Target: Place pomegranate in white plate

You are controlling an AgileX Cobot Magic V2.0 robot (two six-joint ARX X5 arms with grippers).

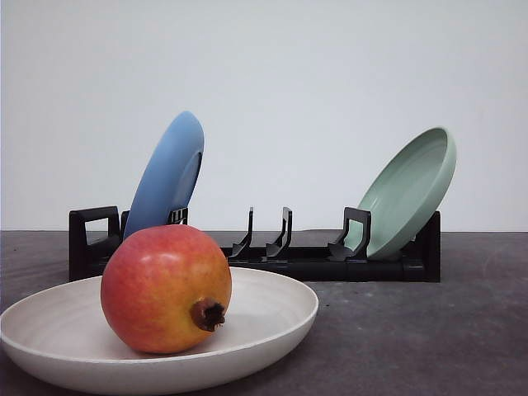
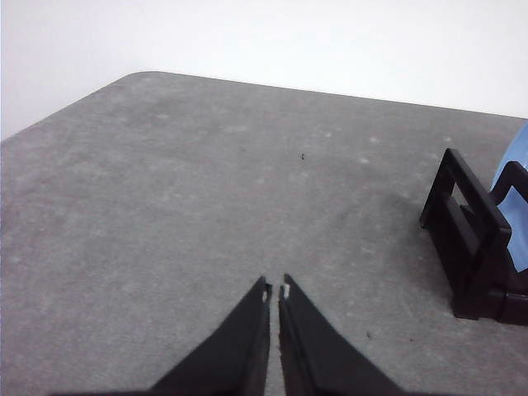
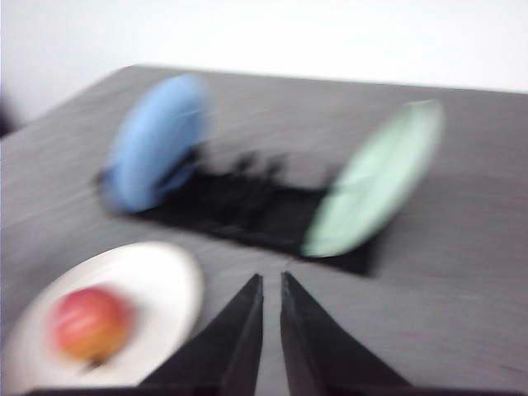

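Note:
The pomegranate (image 1: 165, 287), red fading to orange-yellow with its dark crown facing front right, rests inside the white plate (image 1: 272, 326) at the front left of the table. The blurred right wrist view has the pomegranate (image 3: 89, 324) in the white plate (image 3: 157, 276) too, off to one side of my right gripper (image 3: 272, 282), whose fingers are shut with nothing between them. My left gripper (image 2: 275, 289) is shut and empty above bare grey table, away from the fruit.
A black dish rack (image 1: 280, 256) stands behind the plate, holding a blue plate (image 1: 169, 173) at its left end and a pale green plate (image 1: 412, 190) at its right end. The rack's end (image 2: 474, 247) lies beside my left gripper.

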